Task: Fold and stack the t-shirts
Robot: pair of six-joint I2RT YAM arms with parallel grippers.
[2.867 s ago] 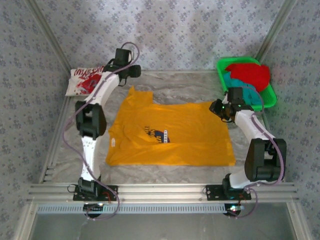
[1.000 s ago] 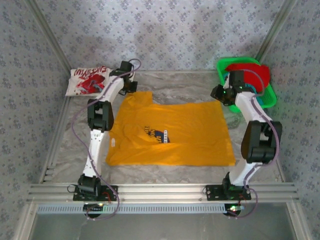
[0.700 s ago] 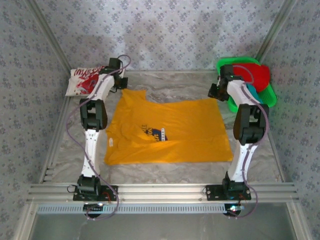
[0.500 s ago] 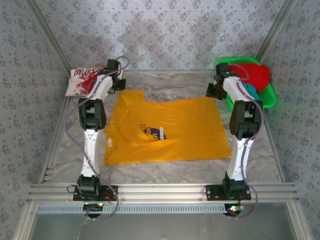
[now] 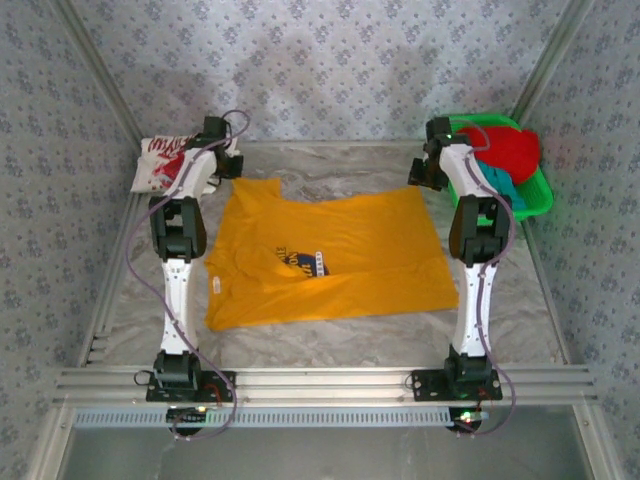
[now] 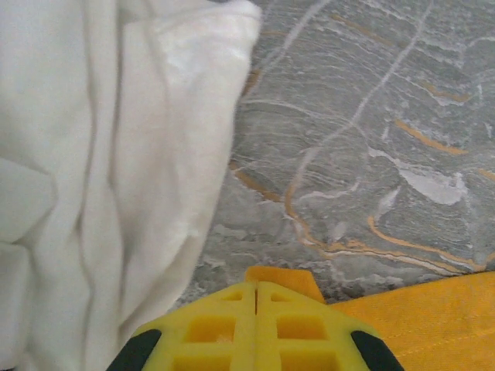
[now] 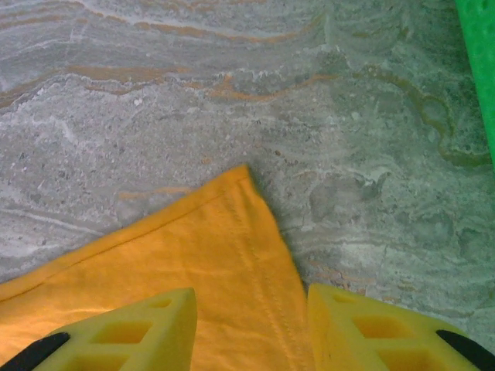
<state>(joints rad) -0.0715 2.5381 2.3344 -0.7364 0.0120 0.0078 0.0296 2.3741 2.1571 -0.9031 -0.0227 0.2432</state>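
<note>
From above, the yellow-orange t-shirt (image 5: 330, 250) lies spread out in the middle of the worktop (image 5: 330, 165), print up, its near edge rumpled. The left gripper (image 5: 222, 172) sits at the shirt's far left corner and the right gripper (image 5: 420, 178) at its far right corner. A white t-shirt (image 5: 160, 163) with a red graphic lies folded at the far left. The green basket (image 5: 535, 200) at the far right holds a red t-shirt (image 5: 508, 150) and a teal t-shirt (image 5: 500, 186).

In the left wrist view, the left gripper (image 6: 255, 309) has its fingers pressed together, and a tip of yellow-orange cloth pokes out just beyond them, so it appears to pinch that corner. The white t-shirt lies just to the left.

In the right wrist view, the right gripper (image 7: 251, 325) stands wide, with a finger on either side of the flat far right corner and nothing gripped.

The step in hand looks like taking both far corners for the first fold. Next, the right gripper likely has to drop and close on its corner, before both carry the far edge toward the near one.
</note>
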